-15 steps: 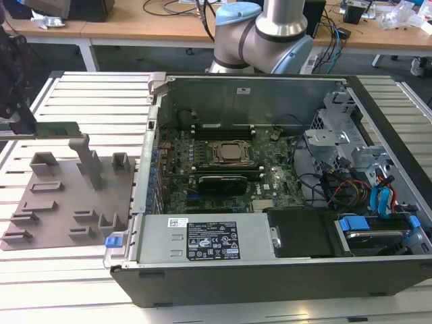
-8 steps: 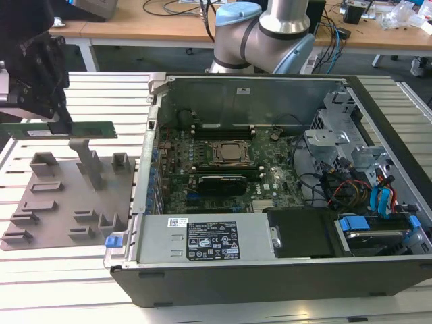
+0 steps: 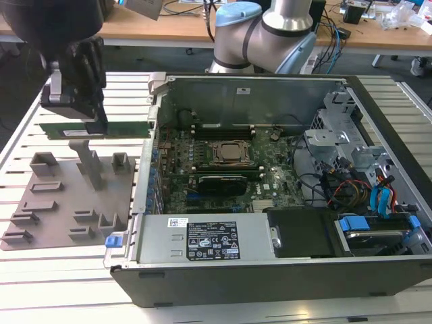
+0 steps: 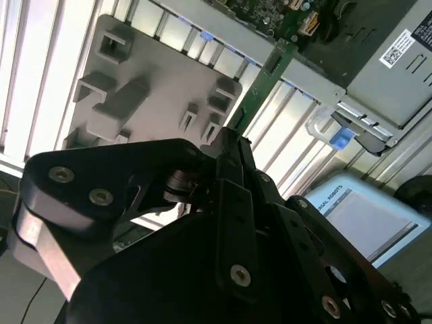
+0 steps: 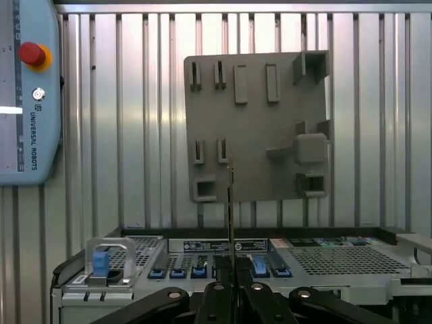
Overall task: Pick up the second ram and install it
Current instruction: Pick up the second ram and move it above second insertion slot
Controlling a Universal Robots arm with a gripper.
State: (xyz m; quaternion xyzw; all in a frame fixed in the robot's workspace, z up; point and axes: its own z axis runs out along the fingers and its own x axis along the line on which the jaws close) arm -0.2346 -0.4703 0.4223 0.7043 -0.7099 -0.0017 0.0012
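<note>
I have the black gripper pinched tight on the long green ram stick, stick held level above the grey plastic tray, at nine o'clock of the open computer case in the exterior view

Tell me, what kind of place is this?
Likely a robotics lab: an opened desktop computer lies on a slatted metal table, a robot gripper holds a RAM stick, and cluttered workbenches stand behind.

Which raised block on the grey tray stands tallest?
The slim upright post on the tray. In the exterior view it rises just below the ram held in the gripper. The other blocks are low and squat.
</note>
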